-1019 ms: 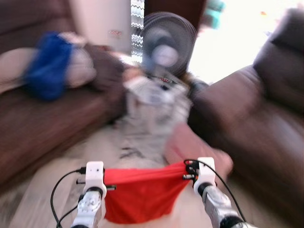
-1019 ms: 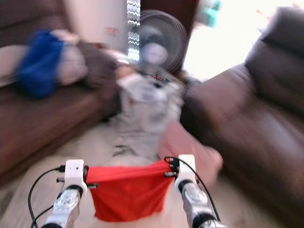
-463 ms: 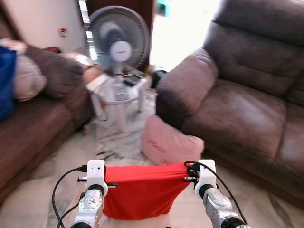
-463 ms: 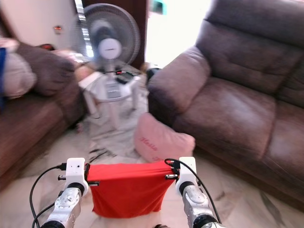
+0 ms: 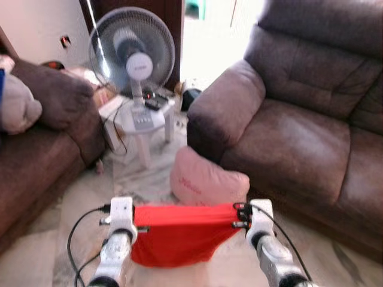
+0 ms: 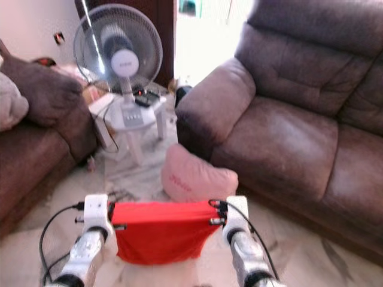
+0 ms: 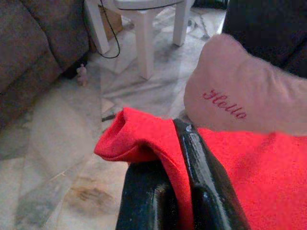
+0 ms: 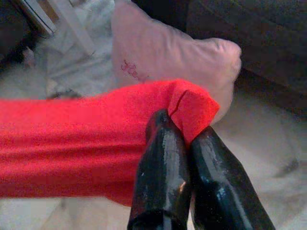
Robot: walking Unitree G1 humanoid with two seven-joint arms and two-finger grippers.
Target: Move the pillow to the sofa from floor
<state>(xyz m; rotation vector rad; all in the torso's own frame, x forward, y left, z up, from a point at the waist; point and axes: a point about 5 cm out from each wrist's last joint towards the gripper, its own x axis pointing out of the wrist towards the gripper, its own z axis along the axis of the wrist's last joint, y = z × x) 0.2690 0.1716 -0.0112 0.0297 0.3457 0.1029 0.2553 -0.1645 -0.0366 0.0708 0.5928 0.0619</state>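
Note:
A pink pillow (image 5: 206,179) with red "Hello" stitching (image 7: 224,103) lies on the marble floor, leaning against the front of the brown sofa (image 5: 299,131) on the right. In front of me a red cloth (image 5: 179,239) hangs stretched between both arms, just short of the pillow and above the floor. My left gripper (image 5: 139,228) is shut on the cloth's left corner (image 7: 144,139). My right gripper (image 5: 237,224) is shut on its right corner (image 8: 192,103). The cloth hides the pillow's lower edge.
A second brown sofa (image 5: 36,155) runs along the left with a pale cushion (image 5: 18,107) on it. A standing fan (image 5: 133,51) sits on a small white table (image 5: 140,119) behind the pillow. A bright doorway lies beyond.
The camera has swung right and steadied, so the right sofa and pink pillow are now in front. Both grippers still hold the red cloth the same way.

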